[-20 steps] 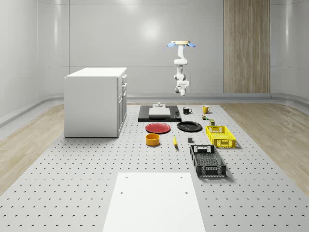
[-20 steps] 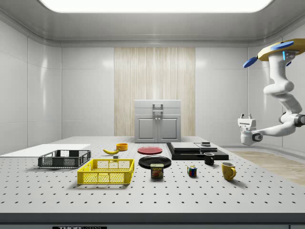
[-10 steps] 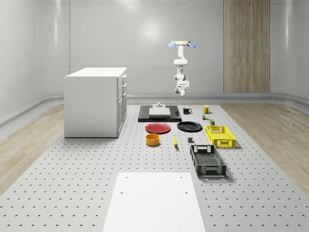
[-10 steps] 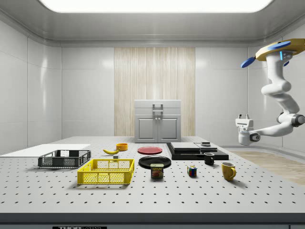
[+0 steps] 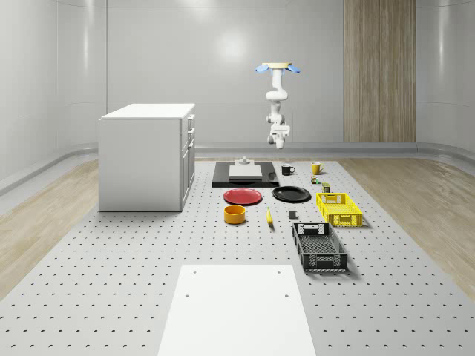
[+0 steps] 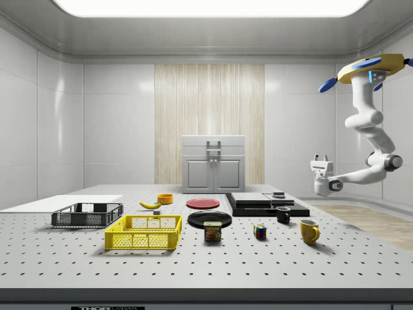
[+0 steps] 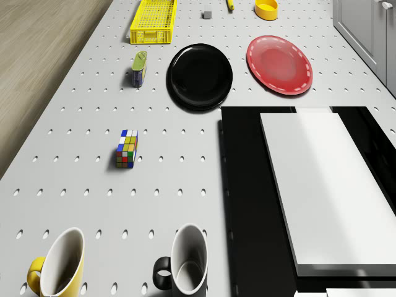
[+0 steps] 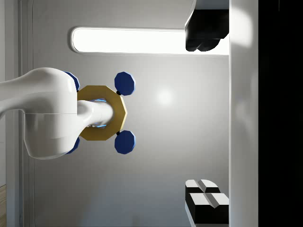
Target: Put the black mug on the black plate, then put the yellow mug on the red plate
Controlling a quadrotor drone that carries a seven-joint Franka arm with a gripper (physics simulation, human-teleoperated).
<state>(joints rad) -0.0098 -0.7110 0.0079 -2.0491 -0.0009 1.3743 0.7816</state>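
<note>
Step in hand, as I judge it: the approach for the first pick. Nothing has been lifted; both mugs stand on the perforated table (image 5: pixel 148 282).

The drone (image 6: pixel 372 70) hovers high, beyond the table's far edge in the whole-scene view, off the side view's right end of the table. The arm hangs below it and bends back toward the table. The gripper (image 6: pixel 321 159) is up in the air, fingers pointing upward, near the black tray (image 6: pixel 264 203) end but well above everything. In the wrist view the two fingertips (image 8: pixel 208 198) stand well apart with nothing between them, so I read the gripper as spread and empty.

Black mug (image 7: pixel 185 260): upright, open mouth, pale inside, handle on the side facing the yellow mug (image 7: pixel 59 263). It sits just beside the tray's edge, close to the table's far edge. The yellow mug stands near it, also upright, apart from it.

Black plate (image 7: pixel 200 76): bare, further in toward the table's middle, with the red plate (image 7: pixel 279 64) just beside it, also bare. A coloured cube (image 7: pixel 126 148) lies between the mugs and the black plate, off to one side; a can (image 7: pixel 140 67) lies near the plate.

Next move, my reading: the wrist must swing over so the fingers point down, then descend over the black mug's rim or handle. The tray edge right alongside leaves little room on that side.
</note>
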